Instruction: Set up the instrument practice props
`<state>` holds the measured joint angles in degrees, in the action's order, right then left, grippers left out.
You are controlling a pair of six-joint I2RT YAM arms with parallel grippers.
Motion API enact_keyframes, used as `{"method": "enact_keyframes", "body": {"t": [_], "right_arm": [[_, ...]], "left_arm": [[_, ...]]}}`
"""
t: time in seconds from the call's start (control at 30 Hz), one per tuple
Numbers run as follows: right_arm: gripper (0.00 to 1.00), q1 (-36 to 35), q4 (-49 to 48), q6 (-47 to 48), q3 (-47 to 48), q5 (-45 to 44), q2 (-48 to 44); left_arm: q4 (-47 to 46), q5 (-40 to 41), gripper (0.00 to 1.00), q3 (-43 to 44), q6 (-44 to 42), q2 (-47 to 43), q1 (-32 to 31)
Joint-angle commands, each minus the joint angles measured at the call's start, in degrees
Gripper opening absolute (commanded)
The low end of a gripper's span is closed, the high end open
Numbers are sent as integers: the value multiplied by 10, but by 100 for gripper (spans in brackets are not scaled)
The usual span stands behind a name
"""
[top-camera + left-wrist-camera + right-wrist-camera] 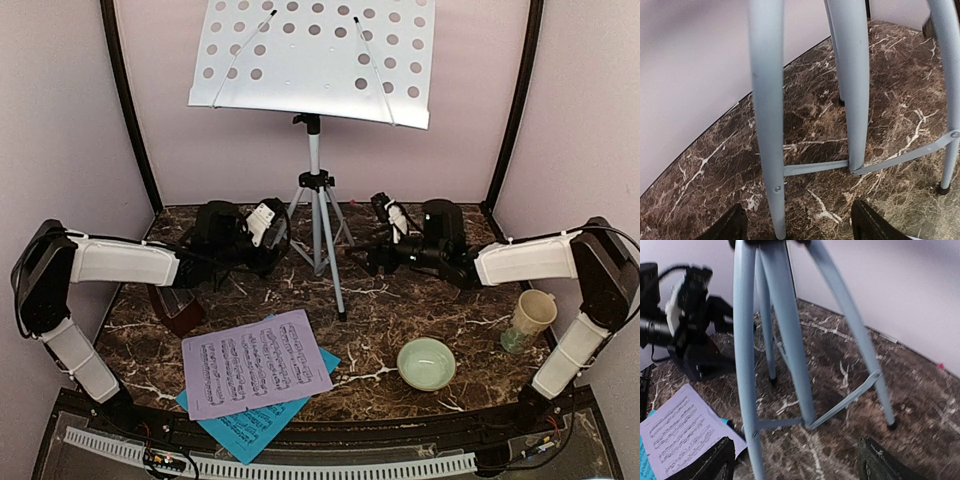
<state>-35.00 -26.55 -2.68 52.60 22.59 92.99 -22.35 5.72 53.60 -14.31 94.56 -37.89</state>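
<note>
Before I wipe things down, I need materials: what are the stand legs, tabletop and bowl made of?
Stand legs: likely metal tubing, satin silver, riveted braces. Tabletop: brown marble look, white veins; possibly printed laminate. Bowl: pale green, smooth; ceramic or plastic, unclear.

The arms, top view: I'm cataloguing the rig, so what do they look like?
Both the left arm and right arm have white boxy link covers between black joints, with thin black cables looped outside. Wrists carry small white blocks; the fingers are black.
</note>
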Motion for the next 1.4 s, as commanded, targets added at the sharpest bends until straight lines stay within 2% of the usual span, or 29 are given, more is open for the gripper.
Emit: {"method": "enact_keyframes", "body": {"t": [0.0, 0.13, 0.23, 0.3, 0.4, 0.53, 0.67, 0.8, 1.07, 1.3, 1.37], "right_arm": [[85, -30, -39, -87, -43, -27, 10], [85, -51, -76, -87, -59, -27, 30], [85, -62, -88, -95, -62, -27, 40], [81, -68, -99, -134, -65, -65, 48], [79, -81, -110, -124, -63, -88, 65], [74, -103, -66, -111, -33, -145, 91], [69, -125, -63, -116, -24, -192, 106], [57, -132, -63, -130, -22, -227, 110], [22, -137, -43, -119, -27, -266, 94], [2, -140, -19, -113, -42, -284, 67], [0, -140, -8, -112, -45, -291, 56]], "left_arm": [[69, -152, 74, 18, -7, -41, 55], [107, -217, 67, 52, -16, -8, 81], [111, -221, 63, 59, -47, 12, 85], [115, -223, 61, 69, -68, 28, 85], [122, -238, 59, 95, -81, 57, 85], [137, -234, 56, 122, -90, 87, 85], [128, -228, 51, 124, -93, 97, 85], [115, -216, 45, 120, -94, 98, 85], [118, -192, 29, 121, -97, 96, 87], [115, -179, 18, 125, -95, 96, 87], [112, -163, 15, 121, -91, 92, 87]]}}
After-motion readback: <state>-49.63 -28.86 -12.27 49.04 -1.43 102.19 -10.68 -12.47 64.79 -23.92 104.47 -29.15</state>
